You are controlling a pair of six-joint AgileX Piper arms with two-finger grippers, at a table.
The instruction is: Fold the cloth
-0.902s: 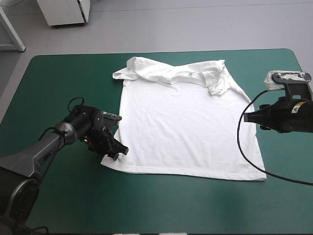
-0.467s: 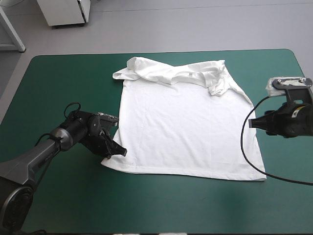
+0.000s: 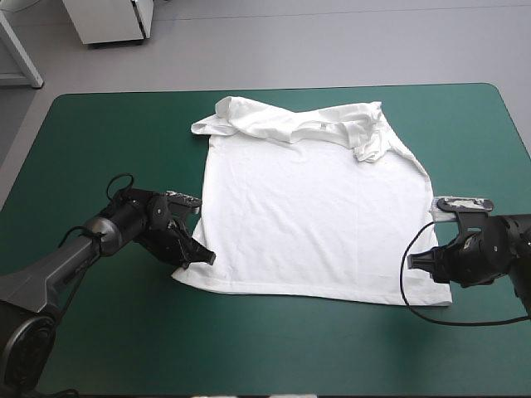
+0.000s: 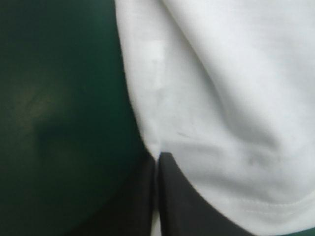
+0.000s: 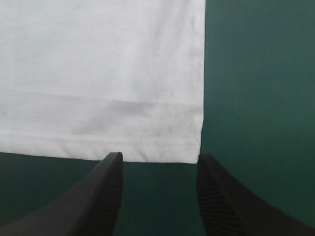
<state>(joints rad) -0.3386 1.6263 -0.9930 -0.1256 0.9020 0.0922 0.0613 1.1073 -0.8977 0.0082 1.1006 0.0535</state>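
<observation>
Starting at the left, the left gripper [image 3: 202, 255] lies low on the teal-green cover [image 3: 108, 133] at the near left corner of the T-shirt [image 3: 315, 207], which is spread flat across the middle of the table, its hem [image 3: 315, 290] toward the near edge and its top end bunched in folds toward the far edge. From the high view the black tips only seem to touch the cloth's corner; the left wrist view settles it, showing the two fingers [image 4: 182, 196] pressed together in one pointed arch with a thin white sliver of fabric in the seam between them, so this gripper is clamped on the shirt's edge, with white cloth ahead of it on one side and bare cover on the other. Across the smooth white body, the right gripper [image 3: 412, 261] is coming down, still well above the cover, at the shirt's near right corner. The high view gives it only as a dark mass pointing at the hem, too small to read; the right wrist view shows its fingers [image 5: 106, 191] standing apart, gripping nothing, with the stitched hem and its square corner lying flat just ahead of the gap, one fingertip in line with the shirt's side edge and bare cover between the two
</observation>
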